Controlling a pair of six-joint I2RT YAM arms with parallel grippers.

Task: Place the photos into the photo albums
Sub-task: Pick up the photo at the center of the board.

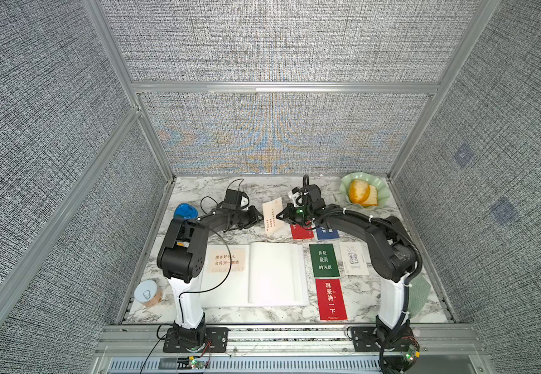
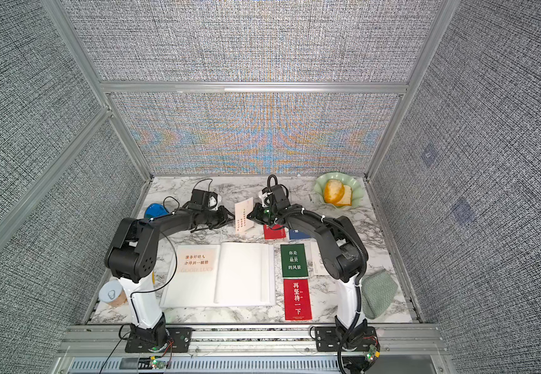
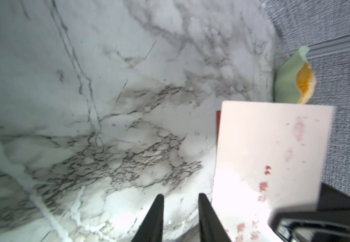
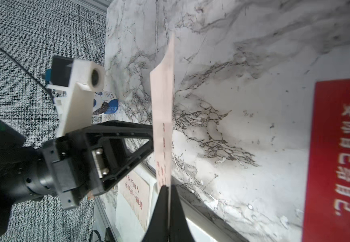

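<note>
right gripper (image 4: 168, 188): clamped on cream card (image 4: 162, 94) | left gripper (image 3: 180, 196): jaws apart, just beside card | photo album (image 1: 275, 275): lying open

left arm (image 1: 181, 249) and right arm (image 1: 392, 252) arch from 6 o'clock toward 12 o'clock; left gripper (image 3: 180, 196), fingers parted and empty, faces right gripper (image 4: 168, 189), fingers pinched on a cream card (image 4: 162, 100).

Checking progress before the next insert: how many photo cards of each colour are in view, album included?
cream cards: 2
red cards: 2
blue card: 1
green card: 1
white card: 1
Total: 7
</note>
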